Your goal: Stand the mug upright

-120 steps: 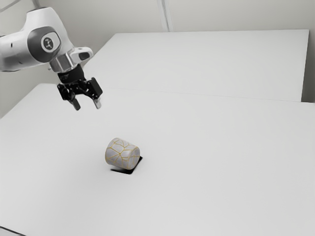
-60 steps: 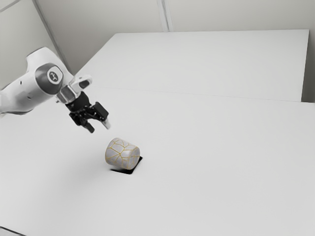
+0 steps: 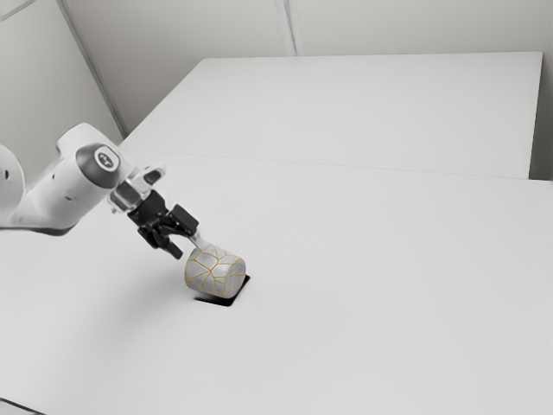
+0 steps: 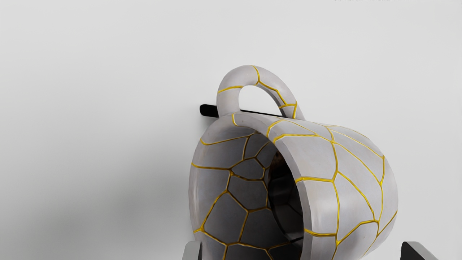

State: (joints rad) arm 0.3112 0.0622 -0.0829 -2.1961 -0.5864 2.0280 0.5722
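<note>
One white mug (image 3: 214, 272), veined with gold lines, lies on its side on the pale table (image 3: 363, 285). Its open mouth (image 4: 234, 187) gapes toward one side of the claw, and I can see into the dark inside. The mug's handle (image 4: 228, 97) sticks out from its side, well away from the fingertips. A flat black patch (image 3: 226, 302) shows beneath the mug and reaches out a little past it.

My arm (image 3: 82, 186) comes in from the exterior view's left, slanting down toward the mug. The claw (image 3: 189, 248) is released, its two fingers (image 4: 418, 247) spread wide and nothing gripped. In the wrist view, one fingertip overlaps the edge of the mug's mouth, while the other stands apart from the mug, near its base end. Whether the first one touches the mug I cannot tell. Beyond the mug, a thin seam (image 3: 346, 165) crosses the white surface, and farther behind it rises a pale wall (image 3: 415, 26)
</note>
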